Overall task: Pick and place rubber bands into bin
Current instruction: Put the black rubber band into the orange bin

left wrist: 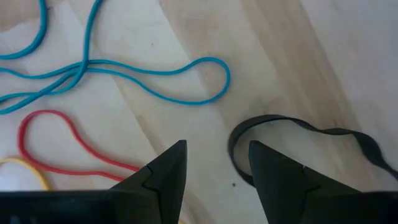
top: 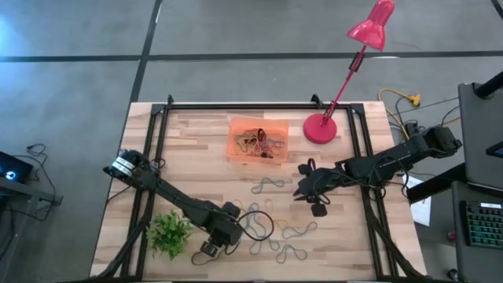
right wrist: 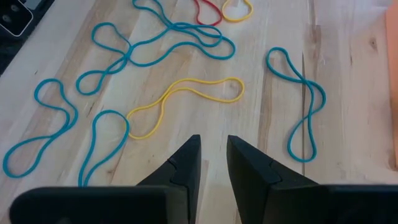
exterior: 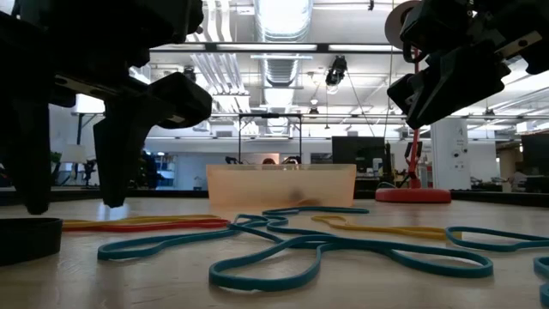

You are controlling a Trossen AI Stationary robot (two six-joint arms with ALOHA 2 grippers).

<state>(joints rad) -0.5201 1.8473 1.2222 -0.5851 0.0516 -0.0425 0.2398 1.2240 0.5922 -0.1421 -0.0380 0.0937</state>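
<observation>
- Closest to the low camera lies a blue band [exterior: 283, 257], flat on the wood, with more blue loops and a yellow band [right wrist: 186, 102] spread behind it.
- Loose bands [top: 275, 224] cover the near middle of the table [top: 189, 149], between the two arms; the far left of the boards is bare.
- Left gripper [top: 224, 229] sits low near the front edge, just beside the plant [top: 169, 232]; its fingers [left wrist: 165, 174] are a moderate gap apart, holding nothing, with a black band [left wrist: 298, 134] on the wood just beside one tip and a red band [left wrist: 56, 143] off to the other side.
- Right gripper [top: 310, 189] hovers above the table right of centre, fingers [right wrist: 186, 165] narrowly parted and empty.
- Bin [top: 236, 130] stands at the far middle, near the back rail, with a tangle of bands already inside.
- Lamp [top: 321, 128] base sits just right of the bin.
</observation>
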